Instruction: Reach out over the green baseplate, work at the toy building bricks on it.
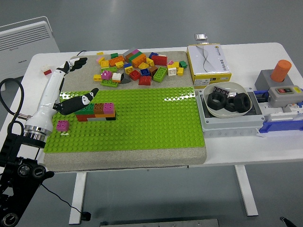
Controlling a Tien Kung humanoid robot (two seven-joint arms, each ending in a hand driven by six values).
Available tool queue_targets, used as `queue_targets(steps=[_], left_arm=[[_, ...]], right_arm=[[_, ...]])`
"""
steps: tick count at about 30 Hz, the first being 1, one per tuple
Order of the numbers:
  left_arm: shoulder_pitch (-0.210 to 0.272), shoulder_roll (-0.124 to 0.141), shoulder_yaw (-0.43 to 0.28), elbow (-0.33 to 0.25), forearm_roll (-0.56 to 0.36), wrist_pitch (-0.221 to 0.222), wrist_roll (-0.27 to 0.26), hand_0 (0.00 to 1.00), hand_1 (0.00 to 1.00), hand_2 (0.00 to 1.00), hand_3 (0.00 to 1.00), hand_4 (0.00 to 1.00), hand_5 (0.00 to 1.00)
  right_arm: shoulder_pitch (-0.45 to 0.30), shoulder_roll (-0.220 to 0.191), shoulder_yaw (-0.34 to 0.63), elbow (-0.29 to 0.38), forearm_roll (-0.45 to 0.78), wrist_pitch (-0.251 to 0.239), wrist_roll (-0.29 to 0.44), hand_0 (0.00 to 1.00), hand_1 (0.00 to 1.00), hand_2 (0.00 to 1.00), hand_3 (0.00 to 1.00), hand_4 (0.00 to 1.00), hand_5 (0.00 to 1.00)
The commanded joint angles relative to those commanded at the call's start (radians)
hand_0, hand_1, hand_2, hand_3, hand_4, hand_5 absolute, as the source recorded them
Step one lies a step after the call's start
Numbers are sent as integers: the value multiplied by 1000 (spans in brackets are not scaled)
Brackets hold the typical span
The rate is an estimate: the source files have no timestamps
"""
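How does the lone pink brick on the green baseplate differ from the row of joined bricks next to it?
The small pink brick is a single piece standing alone near the green baseplate's left edge; the joined row of bricks is longer, multicoloured and stacked in layers. The left hand reaches over the row's left end, while the pink brick lies clear of its fingers. Both sit on the baseplate.
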Motion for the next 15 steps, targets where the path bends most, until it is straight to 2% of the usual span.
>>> queue_targets(steps=[1, 2, 6, 7, 8, 13, 14, 15], left_arm=[[1, -4, 5, 4, -31, 16, -24, 683, 643, 718, 898, 823, 2], [2, -6, 9, 6, -59, 29, -46, 431, 413, 653, 938, 877, 2], [5, -10, 11, 13, -159, 56, -114, 431, 413, 653, 938, 877, 2], [6, -10, 9, 13, -176, 59, -121, 431, 413, 653, 938, 877, 2], [6, -10, 8, 15, -194, 61, -126, 359, 275, 556, 949, 946, 2], [6, -11, 11, 24, -199, 55, -123, 359, 275, 556, 949, 946, 2], [5, -12, 13, 25, -196, 54, -121, 419, 249, 359, 968, 983, 2], [5, -12, 15, 27, -192, 53, -119, 419, 249, 359, 968, 983, 2]], right_arm=[[0, 0, 0, -2, 0, 0, 1, 675, 632, 677, 682, 691, 926], [0, 0, 0, -4, 0, 0, 2, 675, 633, 677, 683, 696, 932], [0, 0, 0, -7, 0, -1, 4, 675, 633, 677, 683, 696, 932], [0, 0, 0, -7, 0, -2, 4, 675, 633, 677, 683, 696, 932], [0, 0, 0, -8, 0, -2, 4, 675, 632, 677, 686, 691, 902], [1, 0, 0, -10, 0, -7, 1, 675, 632, 677, 686, 691, 902], [1, 0, 0, -10, 0, -7, 0, 675, 632, 677, 690, 713, 911], [1, 0, 0, -10, 0, -8, -1, 675, 632, 677, 690, 713, 911]])
